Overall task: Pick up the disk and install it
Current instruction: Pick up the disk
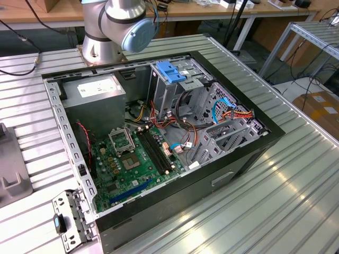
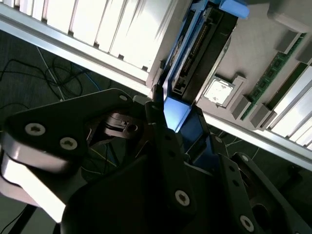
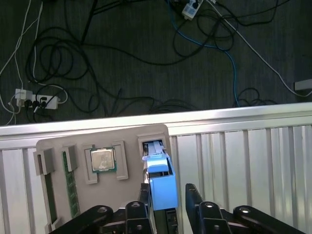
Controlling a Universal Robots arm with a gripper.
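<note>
caught at the pick-up step, with nothing lifted and nothing yet installed. shown in the first wrist view: a gripper (image 3: 168,191) astride the disk (image 3: 161,181), jaws released, one finger (image 3: 144,195) close against the blue carrier and a dark gap left on the other finger's side. stands on edge in the end slot of a grey tray (image 3: 129,134), that disk, just beside the tray's chip (image 3: 103,160) and well away from any drive bay. confirmed in the second wrist view, where the dark drive body and its blue rails rise out of the same tray slot between the two fingers. judged from here, calls for a square closing on the carrier's two flat faces, then a straight pull clear of the slot; any tilt could bind the rails against the tray's walls, and a hold on the thin plastic alone could slip. counted on the tray: one disk, one chip, and what look like two sticks (image 3: 71,187) of memory on the chip's far side from the disk. counted off the tray: one arm (image 1: 124,21), one gripper with two fingers, one open case (image 1: 159,206) in the exterior view, one blue latch (image 1: 172,71) on its drive cage, and two power strips (image 3: 36,97) among loose cables on the floor beyond the tray's edge.
</note>
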